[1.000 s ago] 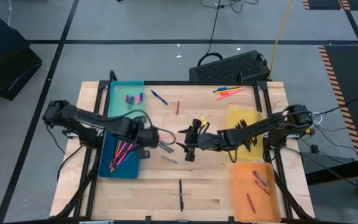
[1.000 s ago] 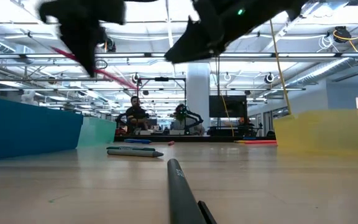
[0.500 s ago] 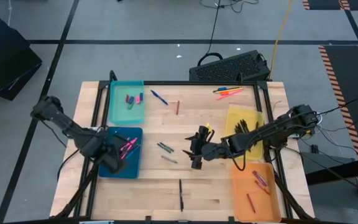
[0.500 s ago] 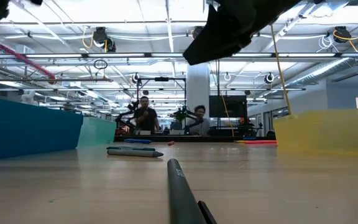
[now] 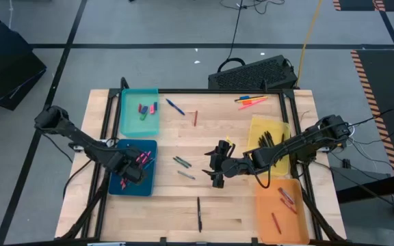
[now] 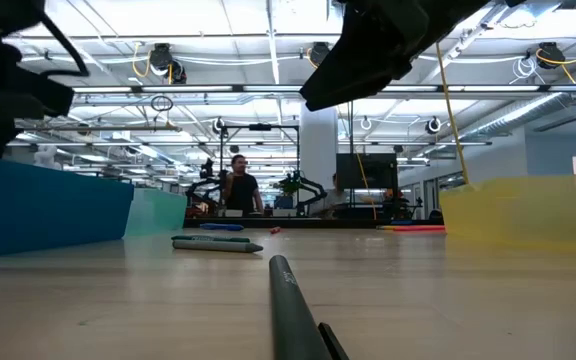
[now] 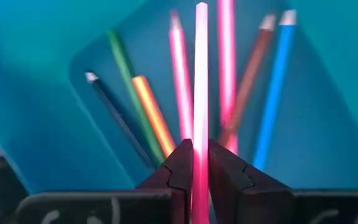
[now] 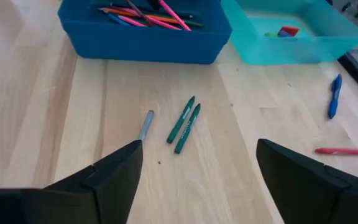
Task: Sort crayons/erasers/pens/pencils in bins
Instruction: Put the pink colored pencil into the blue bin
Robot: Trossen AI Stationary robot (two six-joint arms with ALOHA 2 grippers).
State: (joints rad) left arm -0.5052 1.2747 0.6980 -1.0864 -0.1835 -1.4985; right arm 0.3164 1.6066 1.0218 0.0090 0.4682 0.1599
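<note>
My left gripper (image 5: 133,171) hangs over the dark blue bin (image 5: 118,156) and is shut on a pink pencil (image 7: 201,74). Several coloured pencils (image 7: 143,112) lie on that bin's floor. The teal bin (image 5: 130,117) behind it holds erasers (image 5: 146,109). Over the table's middle my right gripper (image 5: 216,175) is open with nothing between its fingers (image 8: 199,146). Ahead of it, two green pens (image 8: 183,124) and a grey one (image 8: 146,124) lie flat on the wood. The yellow bin (image 5: 269,126) and the orange bin (image 5: 282,219) stand at the right. My left gripper pinches the pink pencil's shaft (image 7: 201,134) between its two fingertips (image 7: 179,165). The pencil runs along the fingers and sticks out past their tips, over the other pencils in the dark blue bin. Whether its far end touches the bin I cannot tell.
A black pen (image 5: 199,214) lies near the front edge. A blue pen (image 5: 175,107) and a red crayon (image 5: 195,117) lie toward the back. Pink and orange pens (image 5: 250,102) lie at the far right. Black pens (image 5: 265,140) fill the yellow bin, crayons (image 5: 286,198) the orange one.
My left gripper has carried the pink pencil from the table's middle toward the left edge, and now hangs over the dark blue bin. My right gripper has drifted a little toward the near edge, still open.
</note>
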